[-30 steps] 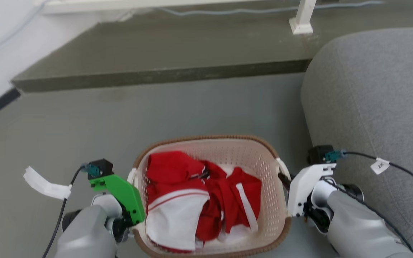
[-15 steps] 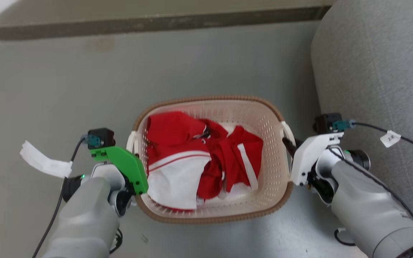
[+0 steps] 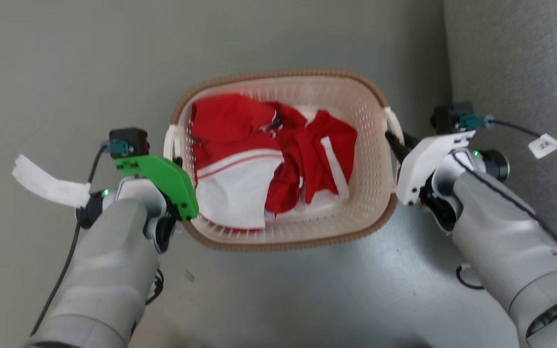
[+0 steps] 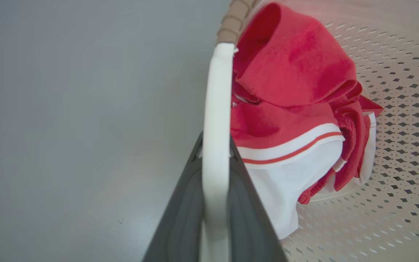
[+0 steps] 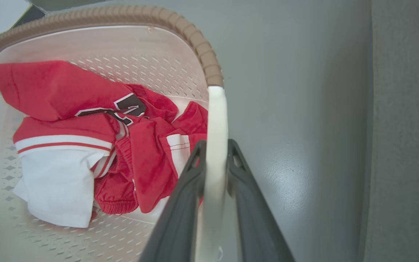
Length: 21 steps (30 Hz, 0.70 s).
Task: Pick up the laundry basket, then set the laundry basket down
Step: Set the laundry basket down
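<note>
**Grey floor, basket gripped at both handles: carry in hand**

Grey floor (image 3: 65, 58) lies smooth around the work, with a grey upholstered seat (image 3: 525, 58) close along the robot's right. The laundry basket (image 3: 278, 75) sits between the two arms, just beside that seat, with red and white garments (image 3: 269, 159) heaped inside it.

Findings:
- The left gripper (image 4: 215, 143) is closed on the left handle (image 4: 215, 91); the white bar runs straight up between its dark fingers.
- The right gripper (image 5: 215, 145) is clamped likewise on the right handle (image 5: 216, 116), one finger on each side of the bar.
- The rim looks roughly level in the head view. Whether the base is clear of the floor cannot be told.

Assessment: the grasp is made, and the job stands at the carry or the lowering.

Recommendations:
- Move both arms together at one pace and one height, so that the rim does not tip and the clothes do not slide.
- Hold the gap between the wrists constant; the handles are thin and may flex or slip if pulled apart.
- Keep clear of the seat on the right.
- Release only once the base rests flat.
</note>
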Available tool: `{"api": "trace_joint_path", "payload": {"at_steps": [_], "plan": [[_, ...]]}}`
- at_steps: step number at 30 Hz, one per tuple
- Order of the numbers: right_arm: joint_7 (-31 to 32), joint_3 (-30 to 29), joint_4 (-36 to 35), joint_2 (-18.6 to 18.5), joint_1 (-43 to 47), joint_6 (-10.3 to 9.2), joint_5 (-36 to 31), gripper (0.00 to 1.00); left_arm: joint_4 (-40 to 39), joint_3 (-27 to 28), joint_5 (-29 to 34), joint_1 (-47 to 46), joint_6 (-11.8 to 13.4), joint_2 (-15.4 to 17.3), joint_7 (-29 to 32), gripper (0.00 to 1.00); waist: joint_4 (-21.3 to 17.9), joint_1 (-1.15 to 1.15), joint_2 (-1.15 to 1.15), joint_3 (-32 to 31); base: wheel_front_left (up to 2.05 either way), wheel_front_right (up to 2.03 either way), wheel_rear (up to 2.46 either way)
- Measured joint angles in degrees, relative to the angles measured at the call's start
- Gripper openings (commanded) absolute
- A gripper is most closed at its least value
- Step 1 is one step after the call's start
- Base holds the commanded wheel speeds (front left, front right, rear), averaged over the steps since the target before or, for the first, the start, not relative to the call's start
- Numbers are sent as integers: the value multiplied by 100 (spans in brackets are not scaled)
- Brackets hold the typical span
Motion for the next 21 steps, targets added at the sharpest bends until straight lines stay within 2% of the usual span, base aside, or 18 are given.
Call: {"api": "trace_joint_path", "payload": {"at_steps": [13,21], "plan": [[-263,-96,-157,-124,-637,0,-14,0,-88,5,154,-696,166,0,-304,0,36,0,0,1073,0,0,0],[-380,-86,-182,-160,-790,2,-23,0,-79,3,250,-892,177,8,-493,0,65,0,0,1592,0,0,0]]}}
